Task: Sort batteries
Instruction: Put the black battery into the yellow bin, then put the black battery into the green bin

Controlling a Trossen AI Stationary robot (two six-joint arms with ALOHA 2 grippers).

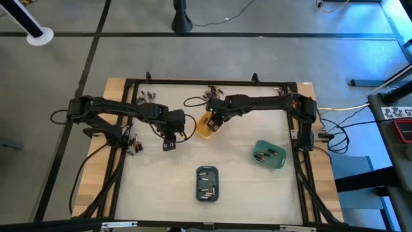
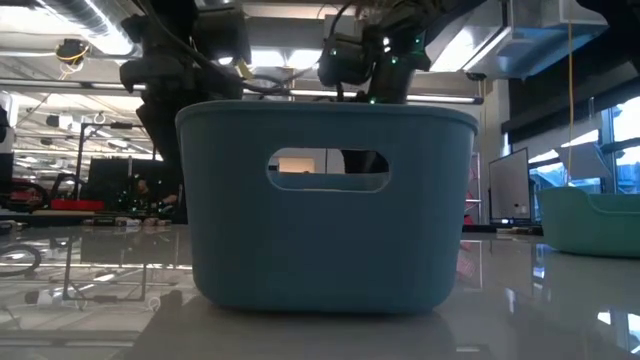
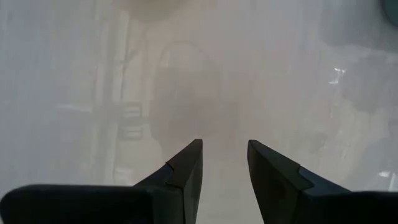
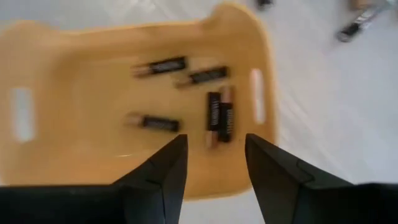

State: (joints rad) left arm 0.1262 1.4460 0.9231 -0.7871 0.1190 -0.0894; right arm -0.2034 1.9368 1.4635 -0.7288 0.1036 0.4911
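Observation:
My right gripper (image 1: 214, 122) hovers open over the orange tray (image 1: 202, 132), which stands on the table a little beyond its middle. In the right wrist view the tray (image 4: 62, 43) holds several dark batteries (image 4: 217, 118) lying flat on its floor, below my right gripper (image 4: 214, 140); nothing is between the fingers. My left gripper (image 1: 169, 140) hangs open over bare table left of the orange tray; in its wrist view my left gripper (image 3: 224, 146) has nothing between its fingers. Loose batteries lie in a far-left heap (image 1: 145, 96), a far-middle heap (image 1: 212, 94) and a left heap (image 1: 133, 144).
A slate-blue tray (image 1: 198, 182) with a few batteries stands near the front middle and fills the low view (image 2: 325, 200). A green tray (image 1: 282, 161) with batteries stands at the right. A black frame (image 1: 206, 82) runs around the table. Bare table lies between the trays.

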